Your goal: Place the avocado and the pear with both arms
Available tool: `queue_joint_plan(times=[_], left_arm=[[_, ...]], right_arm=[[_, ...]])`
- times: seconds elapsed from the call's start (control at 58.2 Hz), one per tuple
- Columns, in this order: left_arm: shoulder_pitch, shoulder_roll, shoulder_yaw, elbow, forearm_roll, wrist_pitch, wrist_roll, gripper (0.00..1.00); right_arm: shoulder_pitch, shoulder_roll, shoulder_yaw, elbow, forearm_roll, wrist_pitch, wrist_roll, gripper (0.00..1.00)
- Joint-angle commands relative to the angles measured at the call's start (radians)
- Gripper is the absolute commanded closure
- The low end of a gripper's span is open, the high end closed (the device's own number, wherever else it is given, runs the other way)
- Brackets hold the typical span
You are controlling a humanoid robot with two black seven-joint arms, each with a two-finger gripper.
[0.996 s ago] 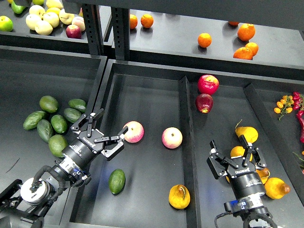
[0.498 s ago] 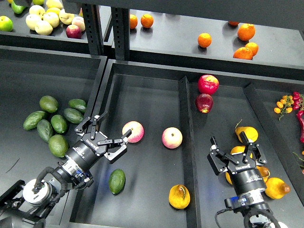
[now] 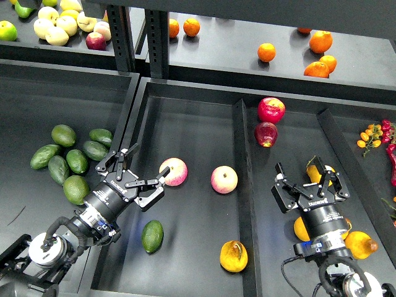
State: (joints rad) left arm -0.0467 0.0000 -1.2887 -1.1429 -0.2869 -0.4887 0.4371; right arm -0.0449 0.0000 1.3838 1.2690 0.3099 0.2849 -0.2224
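A dark green avocado (image 3: pixel 152 236) lies alone in the middle bin (image 3: pixel 185 124), near its front left. A golden-yellow pear (image 3: pixel 233 256) with a brown stem lies in the same bin at the front right. My left gripper (image 3: pixel 141 168) is open and empty, above and behind the avocado, its fingertip close to a pink-yellow apple (image 3: pixel 174 171). My right gripper (image 3: pixel 302 175) is open and empty over the right bin, above several yellow pears (image 3: pixel 360 244).
A second pink-yellow apple (image 3: pixel 224 179) sits mid-bin. Two red apples (image 3: pixel 270 110) lie to the right of the divider (image 3: pixel 242 185). Several avocados (image 3: pixel 69 158) fill the left bin. Oranges (image 3: pixel 320 42) and pale apples (image 3: pixel 59 25) sit on the back shelf.
My right arm has moved forward, up the view, over the pears. My left gripper has shifted slightly. The avocado and the pear have not moved.
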Motion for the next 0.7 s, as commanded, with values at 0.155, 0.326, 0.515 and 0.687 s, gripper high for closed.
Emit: queue_joint_plan(times=[0.155,0.326,0.515,0.687], left_arm=[[0.025,0.0,-0.004,0.0,0.002,0.0,0.003,0.01],[0.022,0.0,-0.007,-0.008,0.015,0.0,0.006,0.01],[0.008,0.017,0.014,-0.032,0.017,0.0,0.015,0.01],[-0.018,0.155,0.052,-0.054,0.018,0.0,0.026,0.01]], right_arm=[[-0.013,0.0,0.004,0.001,0.0,-0.003,-0.002,0.01],[-0.004,0.0,0.001,0.001,-0.002,-0.006,-0.003,0.01],[-0.004,0.0,0.001,0.001,0.0,-0.024,-0.003,0.01],[-0.004,0.0,0.003,0.006,0.0,-0.029,-0.002,0.01]])
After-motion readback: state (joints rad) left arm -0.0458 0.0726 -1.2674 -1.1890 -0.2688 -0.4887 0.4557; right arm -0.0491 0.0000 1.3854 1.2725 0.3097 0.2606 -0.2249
